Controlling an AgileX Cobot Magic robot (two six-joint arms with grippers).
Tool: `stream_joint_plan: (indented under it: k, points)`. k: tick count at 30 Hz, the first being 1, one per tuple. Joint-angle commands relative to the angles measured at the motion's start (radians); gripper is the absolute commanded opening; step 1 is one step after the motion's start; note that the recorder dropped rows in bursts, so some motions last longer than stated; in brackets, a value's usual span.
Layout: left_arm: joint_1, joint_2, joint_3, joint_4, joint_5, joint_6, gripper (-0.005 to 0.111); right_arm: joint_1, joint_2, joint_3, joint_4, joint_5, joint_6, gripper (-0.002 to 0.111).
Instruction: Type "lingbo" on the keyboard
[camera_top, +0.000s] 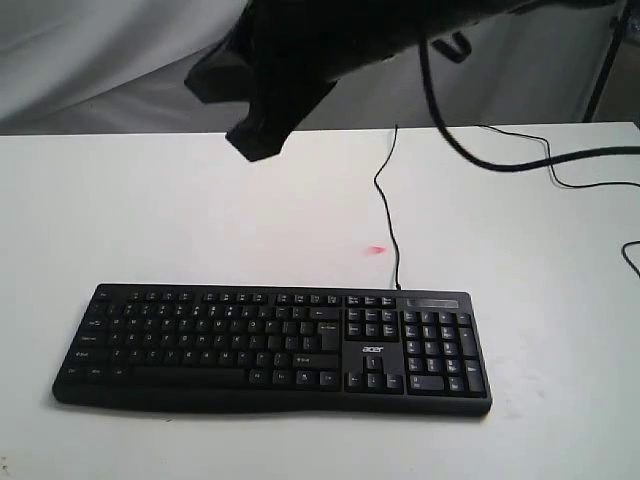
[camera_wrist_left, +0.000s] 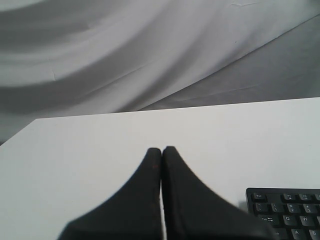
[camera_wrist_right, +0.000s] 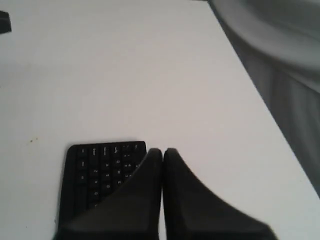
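The white table (camera_top: 150, 200) filled most of the exterior view, with pale cloth hanging behind it. The keyboard (camera_top: 270, 345) lay flat near its front edge, long side across the view, number pad to the right. Its thin cable (camera_top: 385, 200) ran back across the table. Above, a dark, blurred arm (camera_top: 290, 60) hung well clear of the keys. It was the right arm.

No key looked pressed, so the typing was judged not yet begun. The legends were small and the keys stood close together. A tip coming down slightly off centre could catch two keys or hit a neighbour of the letter wanted. A press held too long could repeat a letter. An arm sweeping low could snag the cable and drag the keyboard askew.

The left pincer (camera_wrist_left: 161, 150) had its two fingers pressed together, holding nothing. It hovered over bare table, with the keyboard's corner (camera_wrist_left: 287, 210) off to one side. The right pincer (camera_wrist_right: 162, 151) was likewise closed and empty, high above the table. It was not touching the keys.
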Motion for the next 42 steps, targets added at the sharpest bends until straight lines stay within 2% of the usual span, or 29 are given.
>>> stream_joint_plan:
  k: [1, 11, 22, 30, 38, 42]
  points:
    - [-0.004, 0.003, 0.005, -0.001, -0.004, -0.003, 0.001, -0.007, -0.089, 0.000, -0.001, -0.002, 0.056, 0.000]
    - [-0.004, 0.003, 0.005, -0.001, -0.004, -0.003, 0.001, -0.007, -0.215, 0.000, 0.009, 0.174, 0.191, 0.000]
    - [-0.004, 0.003, 0.005, -0.001, -0.004, -0.003, 0.001, -0.007, -0.223, 0.000, 0.016, 0.169, 0.193, 0.000]
    - [-0.004, 0.003, 0.005, -0.001, -0.004, -0.003, 0.001, -0.007, -0.264, -0.042, -0.307, 0.124, 0.247, 0.000]
    - [-0.004, 0.003, 0.005, -0.001, -0.004, -0.003, 0.001, -0.007, -0.364, -0.042, -0.448, 0.120, 0.273, 0.000]
    - [-0.004, 0.003, 0.005, -0.001, -0.004, -0.003, 0.001, -0.007, -0.398, -0.042, -0.572, 0.105, 0.449, 0.000]
